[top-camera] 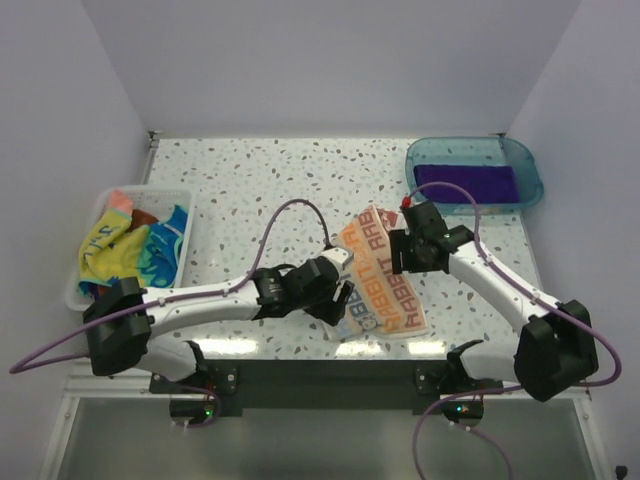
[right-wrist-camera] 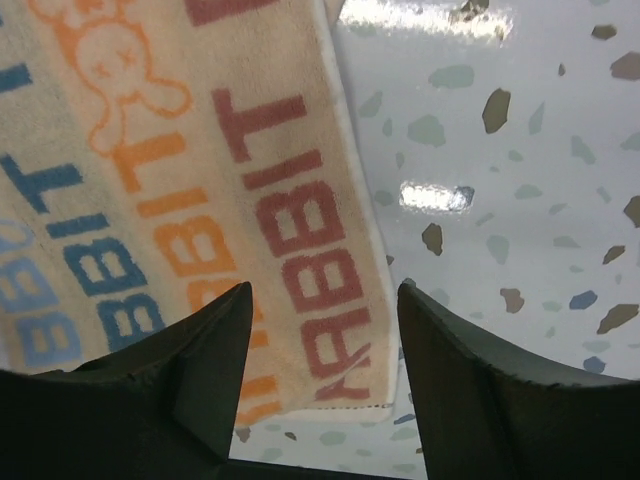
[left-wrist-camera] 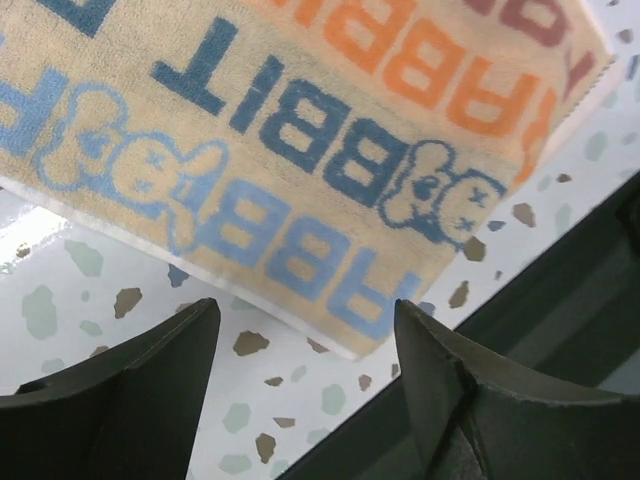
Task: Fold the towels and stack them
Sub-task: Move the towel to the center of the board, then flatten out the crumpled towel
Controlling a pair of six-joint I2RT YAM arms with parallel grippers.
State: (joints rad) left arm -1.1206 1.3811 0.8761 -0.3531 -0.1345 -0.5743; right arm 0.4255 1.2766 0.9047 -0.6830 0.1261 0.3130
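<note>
The white towel with coloured "RABBIT" lettering (top-camera: 378, 280) lies flat near the table's front edge, between my two grippers. My left gripper (top-camera: 335, 300) is open just over its near-left corner; the left wrist view shows that corner (left-wrist-camera: 300, 180) above the gap between my fingers (left-wrist-camera: 150, 380). My right gripper (top-camera: 398, 250) is open over the towel's right edge, which shows in the right wrist view (right-wrist-camera: 300, 250) between my fingers (right-wrist-camera: 200, 350). A deep purple towel (top-camera: 466, 183) lies folded in the blue tray (top-camera: 530, 165). Yellow and blue-green towels (top-camera: 130, 245) fill the white basket (top-camera: 100, 210).
The blue tray stands at the back right corner and the white basket at the left edge. The table's dark front edge (left-wrist-camera: 560, 300) runs just beside the towel's near corner. Grey walls close in the back and both sides.
</note>
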